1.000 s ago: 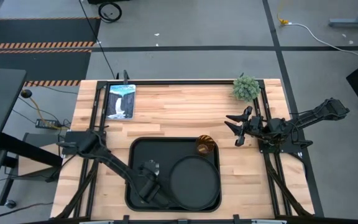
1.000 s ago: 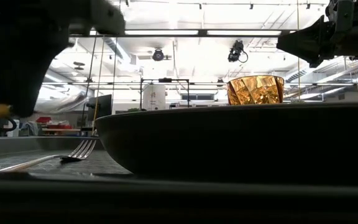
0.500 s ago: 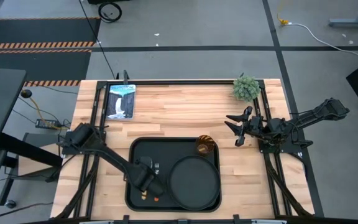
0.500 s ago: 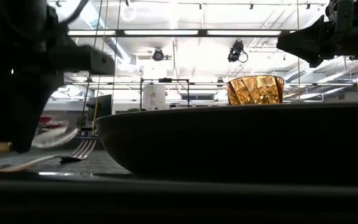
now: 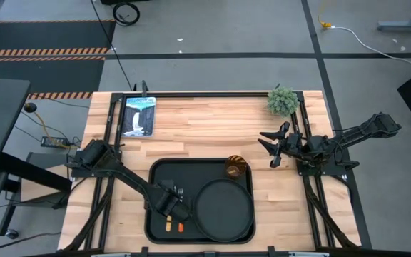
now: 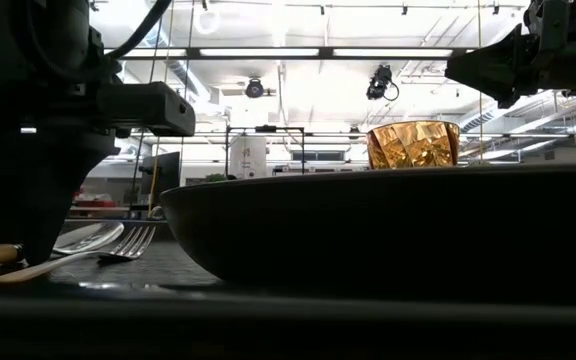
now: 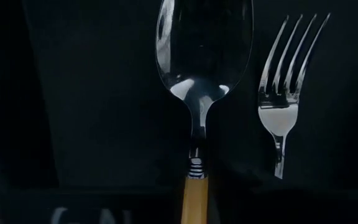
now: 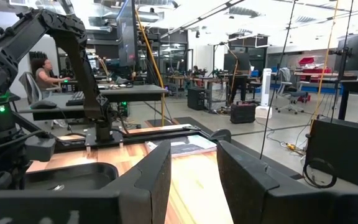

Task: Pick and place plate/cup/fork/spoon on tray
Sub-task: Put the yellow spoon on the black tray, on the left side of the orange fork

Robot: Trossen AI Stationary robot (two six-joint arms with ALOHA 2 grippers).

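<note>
Tray holds one plate, one cup, one fork and one spoon side by side. Left gripper hovers over the cutlery, jaw state unclear; right gripper waits open beside the tray.

— Where's the left arm?

— It reaches in from the table's left edge, stretched low toward the near middle, elbow bent. The left gripper points straight down, close to the surface; from table level its dark body fills the left side. I can't make out its fingers.

— And the right arm?

— It waits folded over the right side of the table, held high. The right gripper points toward the left side, its two fingers spread apart, holding nothing.
</note>
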